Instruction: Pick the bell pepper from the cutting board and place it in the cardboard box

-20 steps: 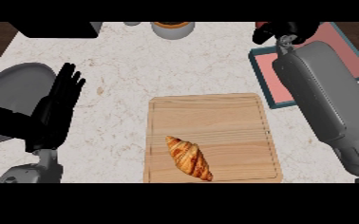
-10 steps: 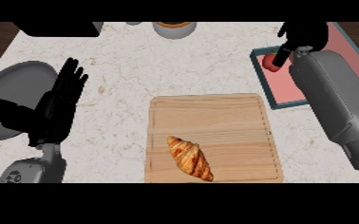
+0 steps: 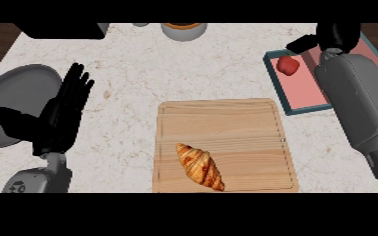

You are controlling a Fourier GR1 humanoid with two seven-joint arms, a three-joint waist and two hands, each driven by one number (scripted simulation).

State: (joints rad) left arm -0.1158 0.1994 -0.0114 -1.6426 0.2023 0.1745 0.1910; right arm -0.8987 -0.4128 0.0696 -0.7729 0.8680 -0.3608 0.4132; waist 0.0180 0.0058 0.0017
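Fig. legend, head view. Bell pepper (image 3: 289, 65): small, red, lying inside the box (image 3: 299, 111) (teal rim, pink floor) at far right of the surface (image 3: 184, 70), w/ stem toward far-left. Its long axis, stem to base, is hard to read at this angle. Expect it light, stiff-skinned and smooth, so prone to roll or slip; if you re-grip, take it across the widest part of the body, not by the stem. Right robot hand (image 3: 328, 36): above the box's far end, just beside the pepper, not grasping it; whether released or clenched, you cannot tell. Left robot hand (image 3: 65, 107): released, resting at near left. Cutting board (image 3: 221, 125), centre-near, carries only a croissant (image 3: 200, 166).
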